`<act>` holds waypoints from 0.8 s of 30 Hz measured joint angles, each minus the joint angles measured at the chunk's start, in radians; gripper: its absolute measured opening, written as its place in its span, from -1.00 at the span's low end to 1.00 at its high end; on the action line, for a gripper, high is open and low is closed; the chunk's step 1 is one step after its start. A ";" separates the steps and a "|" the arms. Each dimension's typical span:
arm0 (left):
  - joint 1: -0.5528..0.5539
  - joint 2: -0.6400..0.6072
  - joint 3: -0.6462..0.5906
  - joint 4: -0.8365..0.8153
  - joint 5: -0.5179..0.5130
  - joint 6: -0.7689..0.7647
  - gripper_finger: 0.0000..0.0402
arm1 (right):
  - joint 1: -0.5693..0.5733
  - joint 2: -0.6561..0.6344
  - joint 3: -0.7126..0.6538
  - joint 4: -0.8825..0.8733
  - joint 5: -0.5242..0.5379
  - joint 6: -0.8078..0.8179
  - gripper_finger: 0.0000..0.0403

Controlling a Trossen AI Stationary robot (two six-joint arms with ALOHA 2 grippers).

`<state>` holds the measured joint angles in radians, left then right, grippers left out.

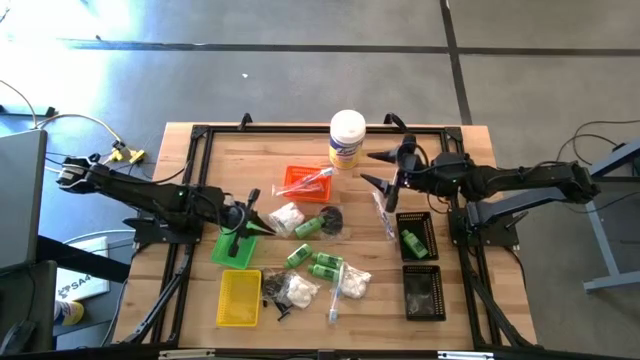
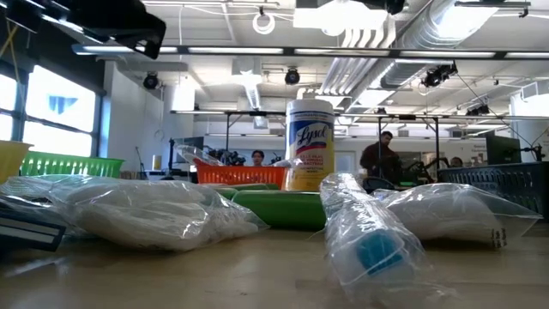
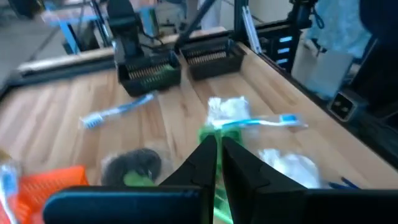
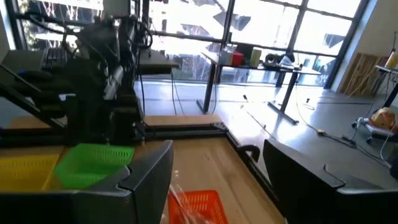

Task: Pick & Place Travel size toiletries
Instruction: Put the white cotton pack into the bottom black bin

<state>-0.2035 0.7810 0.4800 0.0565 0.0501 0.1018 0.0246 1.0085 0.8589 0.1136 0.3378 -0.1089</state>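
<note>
The travel size toiletries lie loose at the table's middle: green bottles [image 1: 305, 228], white fluffy bits in clear bags [image 1: 287, 217], and clear-wrapped sticks [image 1: 335, 298], one with a blue end [image 3: 261, 122]. Another wrapped stick [image 1: 384, 214] lies beside the black trays. My left gripper [image 1: 255, 226] hangs shut and empty above the green tray's [image 1: 235, 250] far right corner, pointing at the pile [image 3: 217, 155]. My right gripper [image 1: 380, 170] is raised, open and empty, beside the white canister [image 1: 347, 138]; its fingers frame bare air [image 4: 224, 180].
An orange tray [image 1: 305, 182] holds a wrapped stick. A yellow tray [image 1: 238, 297] sits at the near left. Two black trays [image 1: 415, 235] [image 1: 422, 292] stand at the right, the farther one holding a green item. A black frame [image 1: 200, 135] rims the table. People stand in the room behind [image 2: 377, 154].
</note>
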 joint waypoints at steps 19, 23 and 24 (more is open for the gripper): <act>-0.020 -0.014 -0.226 0.292 -0.044 -0.080 -0.91 | -0.026 0.179 0.000 0.046 -0.103 -0.017 0.21; -0.019 -0.060 -0.236 0.277 -0.061 -0.083 -0.91 | -0.027 0.221 0.000 0.111 -0.108 -0.023 0.21; -0.020 -0.076 -0.237 0.275 -0.060 -0.083 -0.91 | -0.027 0.233 0.000 0.129 -0.113 -0.024 0.21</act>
<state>-0.2234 0.7048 0.2432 0.3313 -0.0101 0.0193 -0.0029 1.2416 0.8589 0.2429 0.2248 -0.1325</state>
